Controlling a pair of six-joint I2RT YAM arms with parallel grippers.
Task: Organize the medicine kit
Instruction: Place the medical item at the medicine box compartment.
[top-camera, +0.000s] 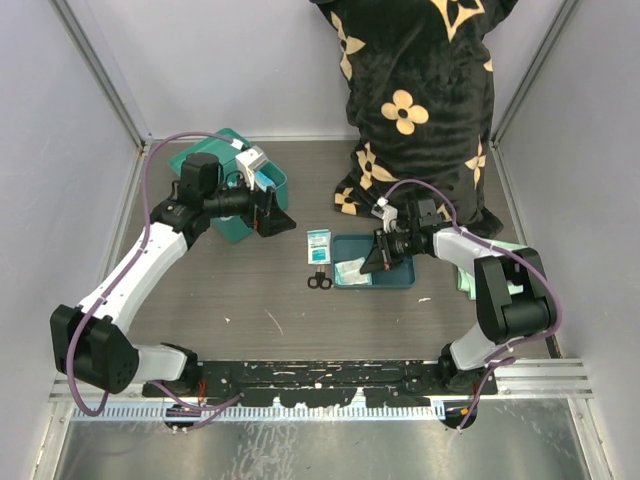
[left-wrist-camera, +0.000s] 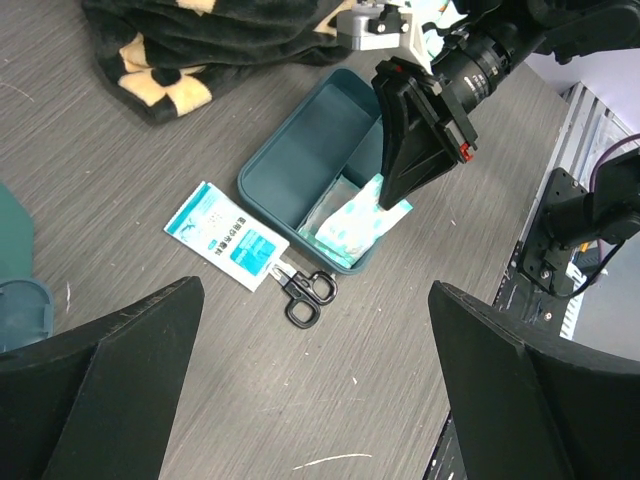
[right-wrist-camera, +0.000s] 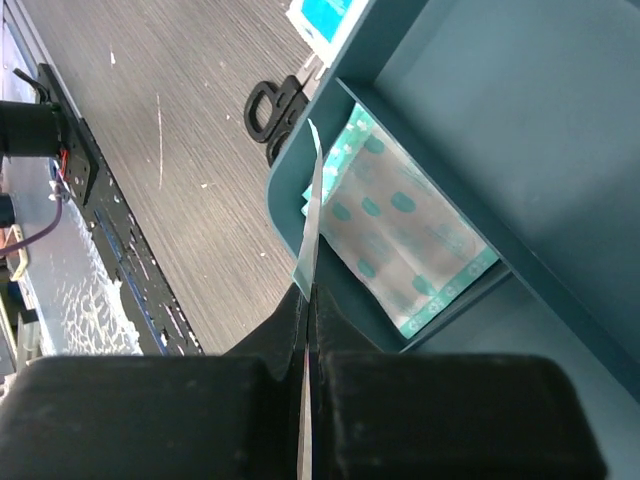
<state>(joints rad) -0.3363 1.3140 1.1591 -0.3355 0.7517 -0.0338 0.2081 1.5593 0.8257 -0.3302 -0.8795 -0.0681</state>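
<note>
The medicine kit (top-camera: 212, 155) sits in the upper left of the overhead view, partly under the left arm (top-camera: 150, 260). The left fingers (top-camera: 272, 216) hang just right of it, spread wide with nothing between them. At centre, the right fingers (top-camera: 383, 258) are pinched together on a thin dotted packet (left-wrist-camera: 362, 222) over the divided tray (top-camera: 398, 277), where a second dotted packet (right-wrist-camera: 400, 230) lies flat in a compartment. A pair of scissors (top-camera: 319, 282) and a blue-and-white sachet (top-camera: 318, 245) lie on the surface (top-camera: 250, 300) just left of the tray.
</note>
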